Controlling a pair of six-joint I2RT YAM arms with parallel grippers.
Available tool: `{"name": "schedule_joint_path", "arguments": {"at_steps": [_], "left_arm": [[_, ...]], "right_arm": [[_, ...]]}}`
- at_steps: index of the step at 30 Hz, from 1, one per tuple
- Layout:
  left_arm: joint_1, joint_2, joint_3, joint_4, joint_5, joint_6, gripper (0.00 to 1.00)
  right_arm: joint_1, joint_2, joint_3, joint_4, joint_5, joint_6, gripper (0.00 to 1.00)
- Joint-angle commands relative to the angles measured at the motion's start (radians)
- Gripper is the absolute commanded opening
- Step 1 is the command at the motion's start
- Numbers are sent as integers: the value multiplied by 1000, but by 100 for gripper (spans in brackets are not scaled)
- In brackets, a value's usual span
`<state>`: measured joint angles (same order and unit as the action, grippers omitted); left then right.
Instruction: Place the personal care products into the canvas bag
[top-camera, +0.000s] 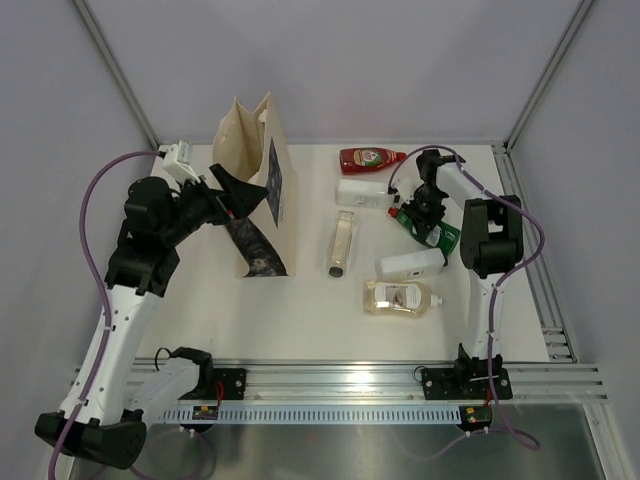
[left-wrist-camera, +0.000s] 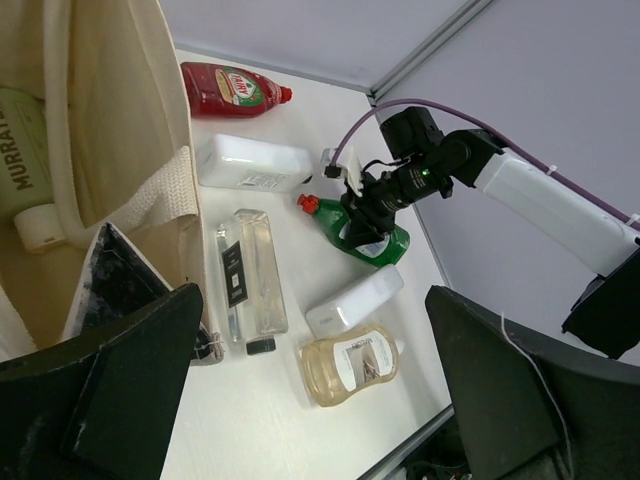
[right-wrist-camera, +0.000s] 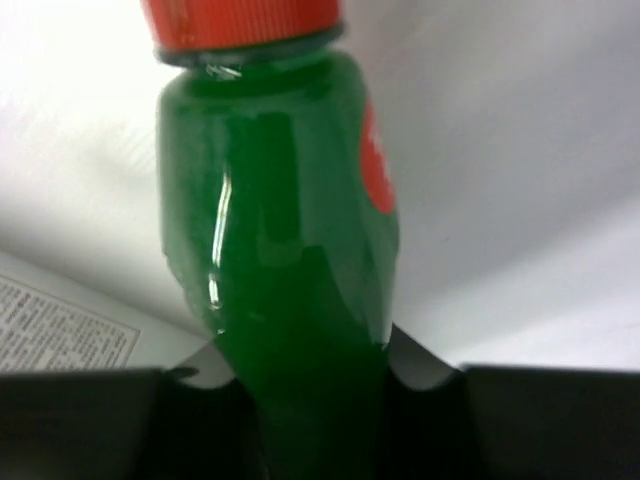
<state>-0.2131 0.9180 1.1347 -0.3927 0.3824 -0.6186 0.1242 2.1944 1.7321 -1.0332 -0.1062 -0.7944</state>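
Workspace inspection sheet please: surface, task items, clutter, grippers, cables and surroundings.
Surface: white table, no spills seen.
Job's things: bag stands open with the olive bottle inside; red bottle, white bottle, clear bottle, grey-capped bottle, amber bottle and green bottle lie on the table.
Clutter: nothing seen.
Grippers: left gripper open at the bag's mouth; right gripper shut on the green bottle.
Cables: purple cables loop off both arms.
Surroundings: grey walls, metal frame, rail at the near edge.
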Motion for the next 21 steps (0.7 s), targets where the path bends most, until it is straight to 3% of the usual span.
{"name": "schedule_joint_path", "arguments": {"at_steps": [1,7,10,13,17,21], "left_arm": [[4,1,-13,64,50,-32,99],[1,13,-42,83,81,-61,99],[-25,35,-41,101,95,-76,99],[-61,74,-32,121,93,-92,99],[-164,153,19,135,75,-125,99],[-258,258,82,144,53,-136,99]], "right_arm": [[0,38,-29,102,76,50,0],[-115,-50,64,36,-226,148,0],[-192,-82,130,-14,-457,207,0],[-227,-110,139,-18,-573,280,0],[-235,-197,63,94,-740,409,0],[-235,-272,-11,241,-852,652,0]]}}
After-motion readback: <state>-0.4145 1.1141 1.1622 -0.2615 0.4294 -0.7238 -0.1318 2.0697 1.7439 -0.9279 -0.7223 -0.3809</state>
